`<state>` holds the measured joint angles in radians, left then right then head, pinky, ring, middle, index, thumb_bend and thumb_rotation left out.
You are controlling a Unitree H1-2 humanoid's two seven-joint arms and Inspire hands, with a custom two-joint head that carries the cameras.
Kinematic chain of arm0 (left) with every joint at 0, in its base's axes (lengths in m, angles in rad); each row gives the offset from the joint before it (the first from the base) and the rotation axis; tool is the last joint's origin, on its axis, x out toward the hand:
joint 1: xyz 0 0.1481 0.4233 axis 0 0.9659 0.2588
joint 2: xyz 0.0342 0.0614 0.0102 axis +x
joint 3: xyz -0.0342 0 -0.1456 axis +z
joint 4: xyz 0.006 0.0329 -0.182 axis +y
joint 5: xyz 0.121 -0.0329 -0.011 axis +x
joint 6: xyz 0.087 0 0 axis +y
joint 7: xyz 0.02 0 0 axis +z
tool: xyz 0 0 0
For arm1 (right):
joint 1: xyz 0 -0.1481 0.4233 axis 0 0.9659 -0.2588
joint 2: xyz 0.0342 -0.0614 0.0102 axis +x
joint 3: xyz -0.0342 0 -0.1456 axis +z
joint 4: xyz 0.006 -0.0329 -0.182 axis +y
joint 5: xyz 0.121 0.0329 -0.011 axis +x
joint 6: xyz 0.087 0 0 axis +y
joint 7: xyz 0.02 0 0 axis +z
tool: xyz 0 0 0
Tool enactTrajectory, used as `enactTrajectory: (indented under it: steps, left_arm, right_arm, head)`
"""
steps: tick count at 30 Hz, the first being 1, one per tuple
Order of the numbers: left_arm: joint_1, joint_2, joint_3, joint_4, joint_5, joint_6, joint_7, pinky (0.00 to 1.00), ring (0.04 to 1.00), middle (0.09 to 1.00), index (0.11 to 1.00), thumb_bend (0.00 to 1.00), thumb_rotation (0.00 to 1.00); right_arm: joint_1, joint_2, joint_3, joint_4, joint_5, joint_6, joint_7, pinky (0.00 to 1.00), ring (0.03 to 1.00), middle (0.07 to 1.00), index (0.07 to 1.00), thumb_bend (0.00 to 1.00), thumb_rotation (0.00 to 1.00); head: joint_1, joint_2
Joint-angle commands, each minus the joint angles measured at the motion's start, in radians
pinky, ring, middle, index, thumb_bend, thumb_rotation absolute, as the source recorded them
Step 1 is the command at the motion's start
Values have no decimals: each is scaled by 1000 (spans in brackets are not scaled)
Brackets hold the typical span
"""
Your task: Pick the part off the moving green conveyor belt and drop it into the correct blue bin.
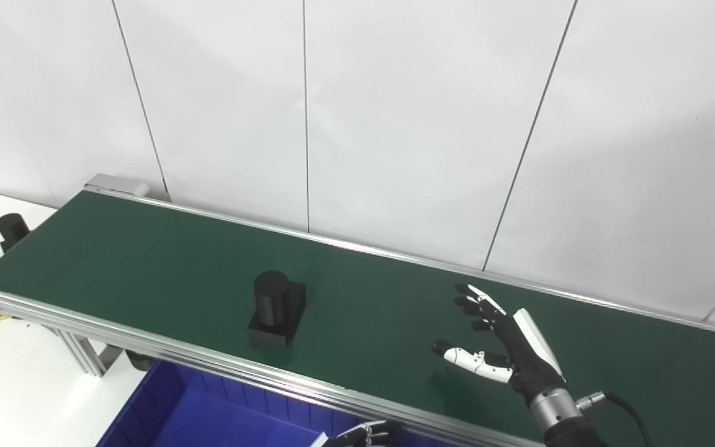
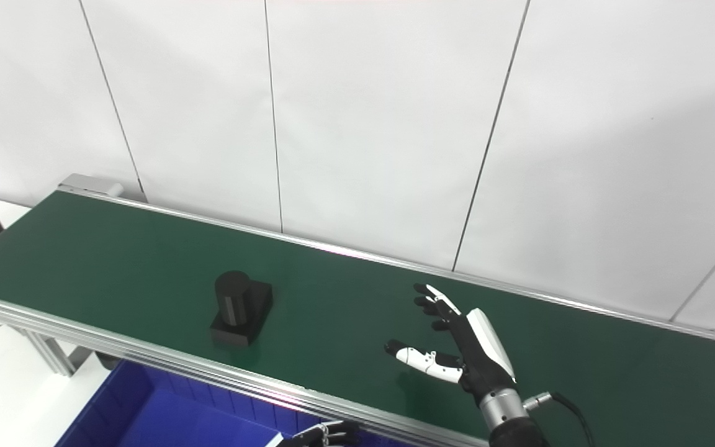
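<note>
R hand waiting open over belt, part not yet picked.

L eye view: part [image 1: 277, 308], a black cylinder on a square base, sits upright on the green conveyor belt [image 1: 146, 248], near its front rail, well apart from the right hand [image 1: 506, 347]; fingers spread wide, thumb out, holding nothing. Blue bin [image 1: 165, 403] below the rail. Left hand [image 1: 367, 434] barely shows at bottom edge; can't tell its fingers. R eye view: same layout; part [image 2: 241, 308] left of the right hand [image 2: 457, 347]. Step looks like pre-grasp; next move prob. needs timing a reach left w/ belt travel, then closing round the cylinder.
</note>
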<state>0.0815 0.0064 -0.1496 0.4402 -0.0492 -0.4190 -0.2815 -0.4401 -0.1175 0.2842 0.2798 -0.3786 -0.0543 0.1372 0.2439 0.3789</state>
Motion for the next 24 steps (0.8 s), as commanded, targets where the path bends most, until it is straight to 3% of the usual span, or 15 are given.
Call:
enactTrajectory:
  steps: [1, 24]
  left_arm:
    - [-12, -10, -1, -18, -7, -28, 4, 666, 758, 803, 820, 1000, 239]
    - [-23, -9, -6, -1, 8, -39, 4, 667, 758, 805, 823, 1000, 251]
  right_arm:
    - [-44, 12, 0, -20, 4, -50, -16, 792, 857, 851, 907, 602, 482]
    - [-79, 30, 19, -38, -7, -33, -4, 795, 855, 852, 910, 629, 519]
  head:
    - [-2, 1]
    - [-1, -1]
